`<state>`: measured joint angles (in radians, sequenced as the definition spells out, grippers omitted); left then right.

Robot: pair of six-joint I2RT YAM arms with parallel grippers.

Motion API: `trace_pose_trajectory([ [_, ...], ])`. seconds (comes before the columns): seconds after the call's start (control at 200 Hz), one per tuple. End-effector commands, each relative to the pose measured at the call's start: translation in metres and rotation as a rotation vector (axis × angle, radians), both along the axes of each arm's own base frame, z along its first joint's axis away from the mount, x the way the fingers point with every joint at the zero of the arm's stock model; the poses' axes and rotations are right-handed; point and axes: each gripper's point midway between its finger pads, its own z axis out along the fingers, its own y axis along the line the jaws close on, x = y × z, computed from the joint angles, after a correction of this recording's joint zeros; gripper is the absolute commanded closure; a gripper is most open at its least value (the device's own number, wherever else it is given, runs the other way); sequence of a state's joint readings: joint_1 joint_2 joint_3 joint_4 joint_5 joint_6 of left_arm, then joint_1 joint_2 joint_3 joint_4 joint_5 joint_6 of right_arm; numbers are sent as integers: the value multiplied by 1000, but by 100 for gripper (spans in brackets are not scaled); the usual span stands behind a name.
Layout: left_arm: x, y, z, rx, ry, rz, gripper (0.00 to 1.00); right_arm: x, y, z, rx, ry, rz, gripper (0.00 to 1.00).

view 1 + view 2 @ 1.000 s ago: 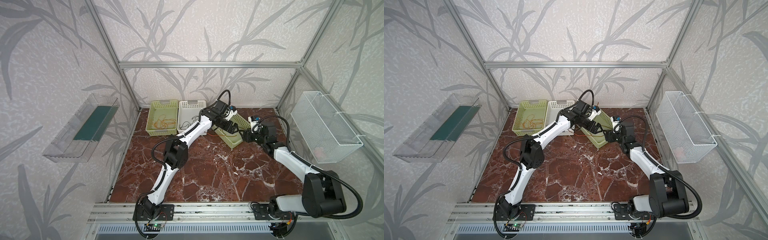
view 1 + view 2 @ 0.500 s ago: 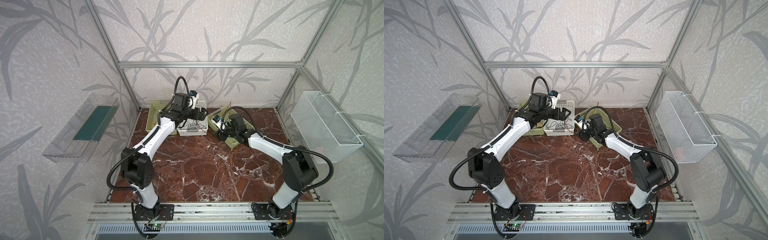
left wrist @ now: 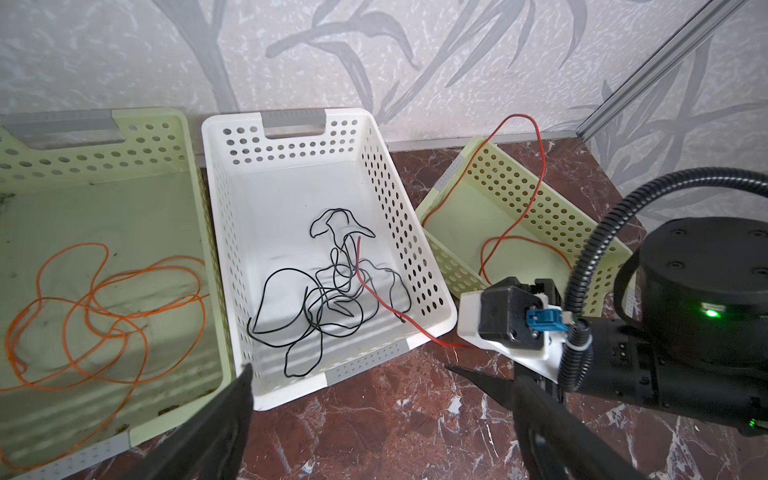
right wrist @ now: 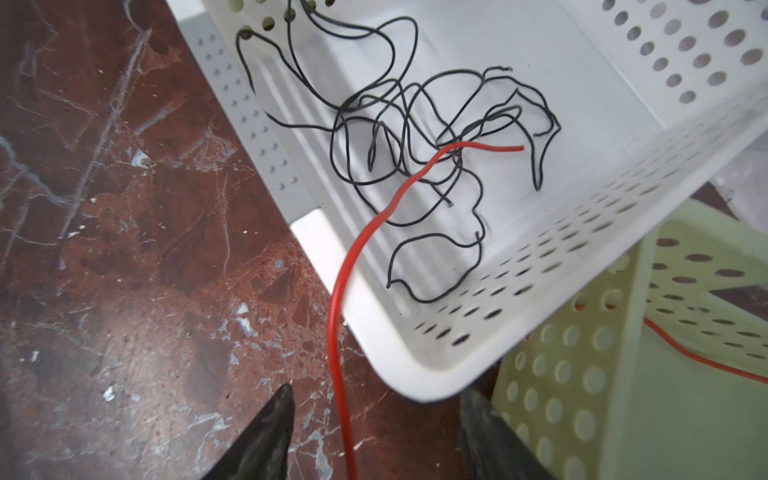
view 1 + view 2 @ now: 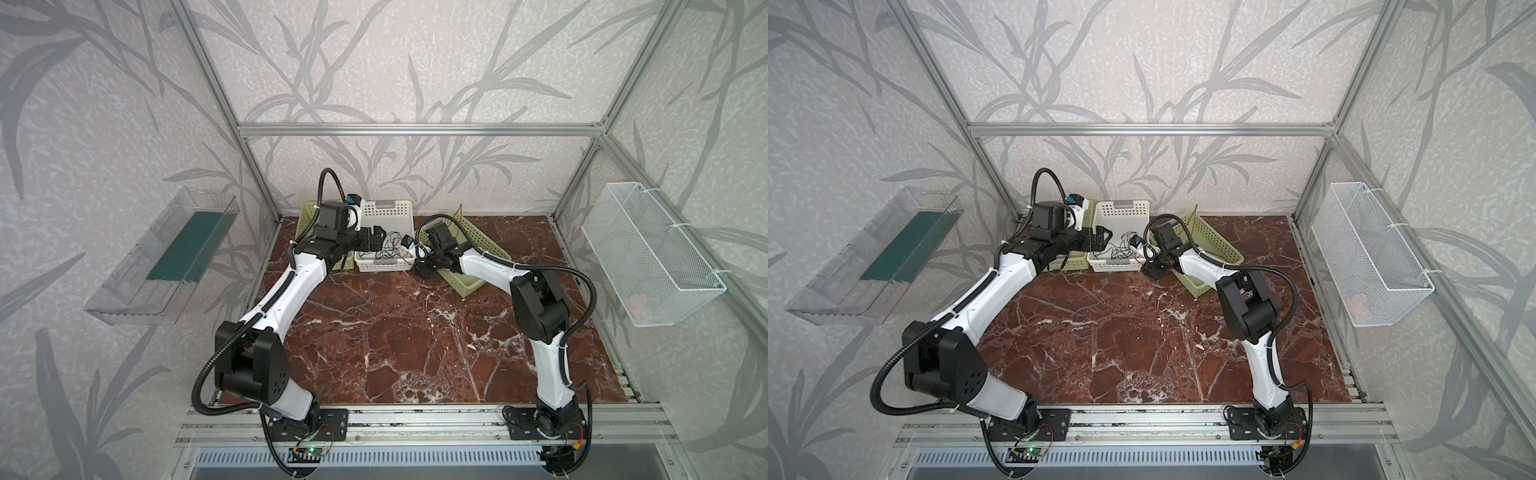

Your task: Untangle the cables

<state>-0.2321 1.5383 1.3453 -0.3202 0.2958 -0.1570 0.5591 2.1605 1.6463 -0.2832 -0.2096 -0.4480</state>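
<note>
Within the last second the left gripper (image 3: 349, 370) has drawn back from the tilted green basket (image 3: 498, 174) to hover over the white basket (image 3: 291, 124), spread wide and empty. The right gripper (image 4: 376, 392) has swung in to that basket's near corner, jaws apart, with the red cable (image 4: 353, 257) running between them unpinched. The red end lies across the black cables (image 3: 324, 299) and the rest trails into the tilted basket; the orange cable (image 3: 104, 299) lies apart in its own basket — so pulling red from black looks like the remaining job.

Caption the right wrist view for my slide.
Red cable runs from the black cables in the white basket, over its rim, through the open right gripper.
</note>
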Motion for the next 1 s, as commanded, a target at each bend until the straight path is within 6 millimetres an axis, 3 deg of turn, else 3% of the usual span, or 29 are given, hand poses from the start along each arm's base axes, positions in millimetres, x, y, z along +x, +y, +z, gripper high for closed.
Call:
trace_pose_trajectory([
  [0.0,-3,5,13,8,-48,10,3,2,0,-2,-55,17,-3,59],
  [0.07,-5,8,13,14,-48,14,3,-1,-5,5,-80,29,-9,85],
  [0.14,-7,9,13,20,-54,16,3,-8,-11,19,-81,9,-11,100],
  [0.27,-8,12,13,25,-63,23,3,-15,-21,64,13,-90,-50,100],
  [0.385,-7,12,16,14,-74,32,3,-5,-40,100,148,-128,-153,100],
  [0.59,-7,12,25,-3,-103,36,3,16,-83,136,343,-221,-291,100],
  [0.78,-8,12,28,-12,-117,38,3,25,-123,128,374,-211,-397,100],
  [0.995,-10,17,22,14,-124,54,3,18,-119,66,276,-57,-324,100],
])
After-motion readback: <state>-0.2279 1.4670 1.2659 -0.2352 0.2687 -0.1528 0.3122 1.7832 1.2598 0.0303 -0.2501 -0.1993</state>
